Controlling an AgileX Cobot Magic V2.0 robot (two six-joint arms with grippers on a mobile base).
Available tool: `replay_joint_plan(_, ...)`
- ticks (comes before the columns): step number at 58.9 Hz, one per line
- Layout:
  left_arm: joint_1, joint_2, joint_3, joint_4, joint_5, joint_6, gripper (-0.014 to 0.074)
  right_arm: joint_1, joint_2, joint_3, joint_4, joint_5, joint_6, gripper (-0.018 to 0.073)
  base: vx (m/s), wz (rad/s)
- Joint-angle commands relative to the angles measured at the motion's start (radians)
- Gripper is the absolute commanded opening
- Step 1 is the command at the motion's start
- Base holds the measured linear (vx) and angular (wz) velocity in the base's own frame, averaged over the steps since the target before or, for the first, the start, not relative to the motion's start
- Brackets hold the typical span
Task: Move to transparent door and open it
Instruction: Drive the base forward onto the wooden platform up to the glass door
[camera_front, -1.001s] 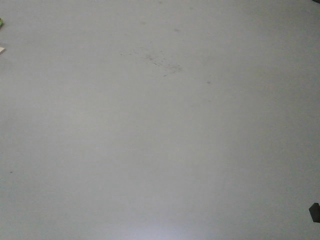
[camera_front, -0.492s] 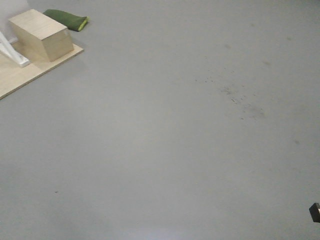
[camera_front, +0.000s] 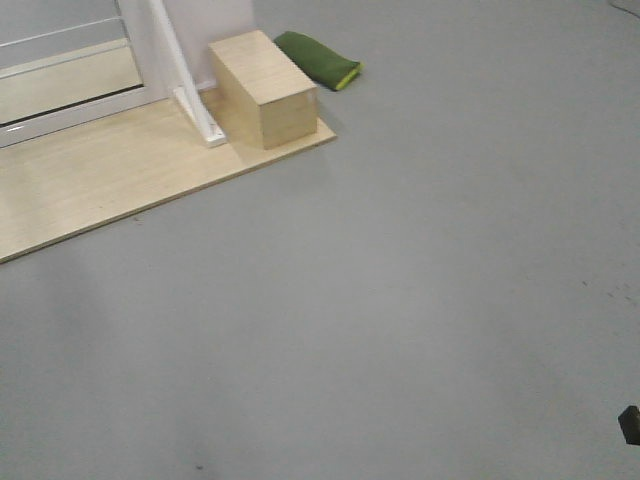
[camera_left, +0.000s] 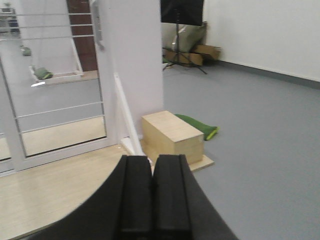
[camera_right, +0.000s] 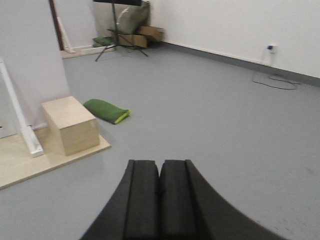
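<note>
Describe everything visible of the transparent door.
The transparent door is an upright clear-glass panel in a glossy white frame, crossed by thin horizontal white bars. A grey pull handle sits on its right stile, beside a white wall panel. Its bottom meets a pale wooden platform. Nothing of the robot touches it. Whether it is fully shut cannot be told.

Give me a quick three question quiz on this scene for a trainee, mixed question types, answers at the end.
1. True or false: the left gripper is shut.
2. What lies on the floor near the wooden box? A) green bag B) red ball C) blue bucket
3. Fill in: the glass door's frame is ____.
Key: 1 true; 2 A; 3 white.
</note>
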Motion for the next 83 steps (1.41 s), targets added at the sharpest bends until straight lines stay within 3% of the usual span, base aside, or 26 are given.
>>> replay_joint_plan(1,-0.003,-0.011,0.031,-0.007,-0.085,-0.001,-0.0006,-0.004,-0.013,0.012,-0.008,-0.085,-0.007,-0.0008,0.7,0.79)
replay_joint_plan(41,-0.003,-0.011,0.031,-0.007,-0.085,-0.001,-0.0006,-0.004,-0.013,0.012,-0.008,-0.078,-0.007,-0.0008,0.69,0.68)
replay_joint_plan(83,-0.003,-0.011,0.031,-0.007,-0.085,-0.001,-0.0006,-0.004,-0.013,0.012,-0.008,-0.078,-0.007,-0.0008,0.6,0.12)
